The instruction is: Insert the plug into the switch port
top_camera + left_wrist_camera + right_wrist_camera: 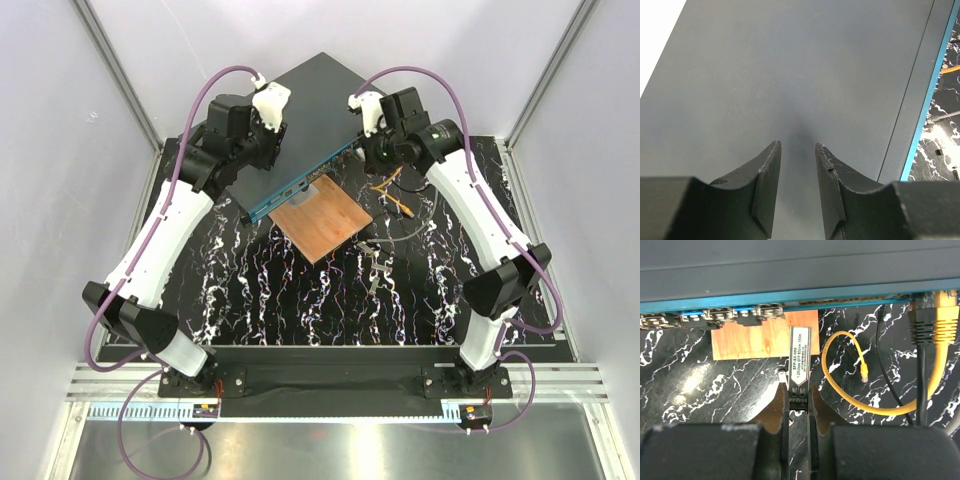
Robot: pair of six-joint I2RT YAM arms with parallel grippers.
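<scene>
The plug (800, 352) is gripped by the right jaws, its tip just short of the switch port (771, 313) toward the surface's (715, 390) far edge; insertion is not yet done. The left jaws are held apart, empty.

White-shelled left arm (165, 225) and right arm (470, 190) have black joints, looping purple cables (207, 90), white wrist housings (270, 100) and matte black fingers (767, 190).
</scene>
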